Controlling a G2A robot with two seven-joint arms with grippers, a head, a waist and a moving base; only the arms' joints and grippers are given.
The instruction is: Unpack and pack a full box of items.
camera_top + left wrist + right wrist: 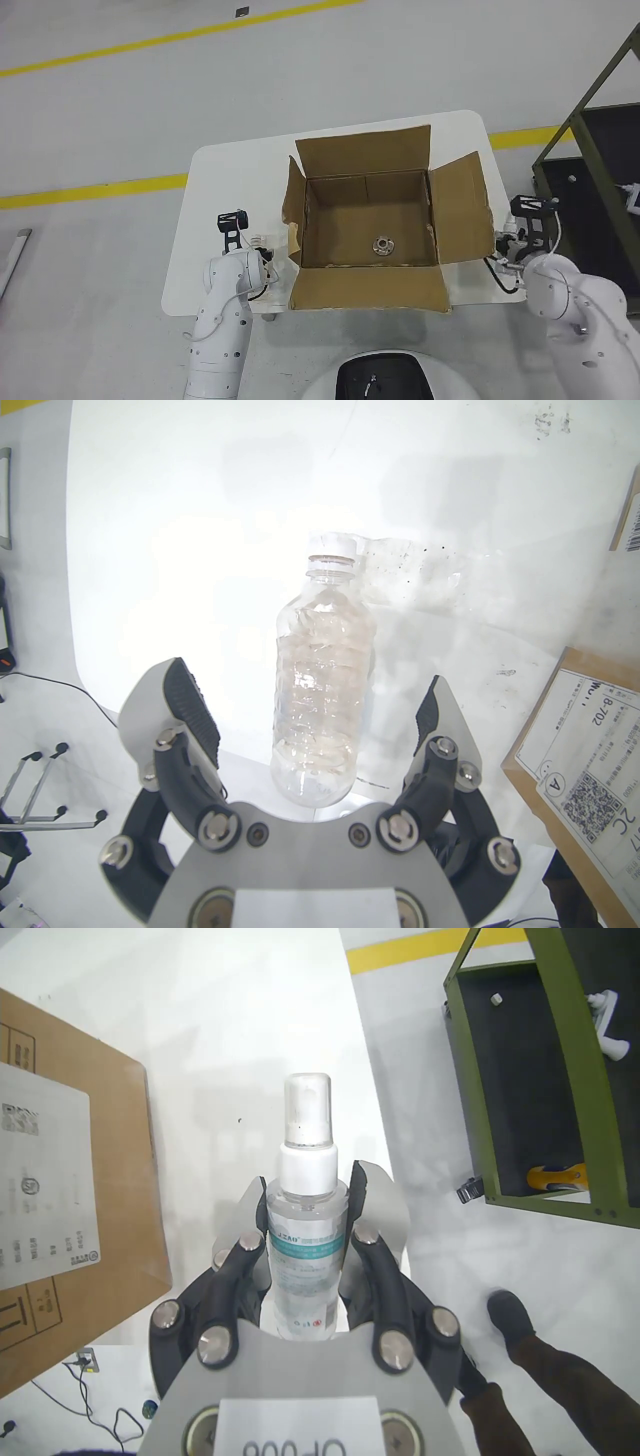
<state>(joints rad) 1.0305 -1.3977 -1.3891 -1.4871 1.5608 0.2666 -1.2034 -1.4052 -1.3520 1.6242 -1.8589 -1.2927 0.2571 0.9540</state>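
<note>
**Both arms flank the open box, one bottle gripped, one loose**

A brown cardboard box (367,225) stands in the middle of the white table (230,170) with all four flaps folded outward. On its floor, toward the near side, lies a small round metal part (382,243).

The left gripper (307,687) is over the table to the left of the box, near its near-left corner. Its jaws are spread wide. A clear plastic water bottle with a white cap (320,680) sits between them on the table, touching neither pad, with its cap pointing away from the wrist. A corner of the box with a white printed label (590,760) is just beside it.

The right gripper (309,1188) is at the right edge of the table, just right of the box's right flap. Its jaws are clamped on the body of a clear spray bottle with a teal label, a white collar and a clear cap (306,1253), whose cap sticks out past the fingertips.

A green metal shelf frame (545,1078) stands on the floor farther right, a narrow gap away from the table.
</note>
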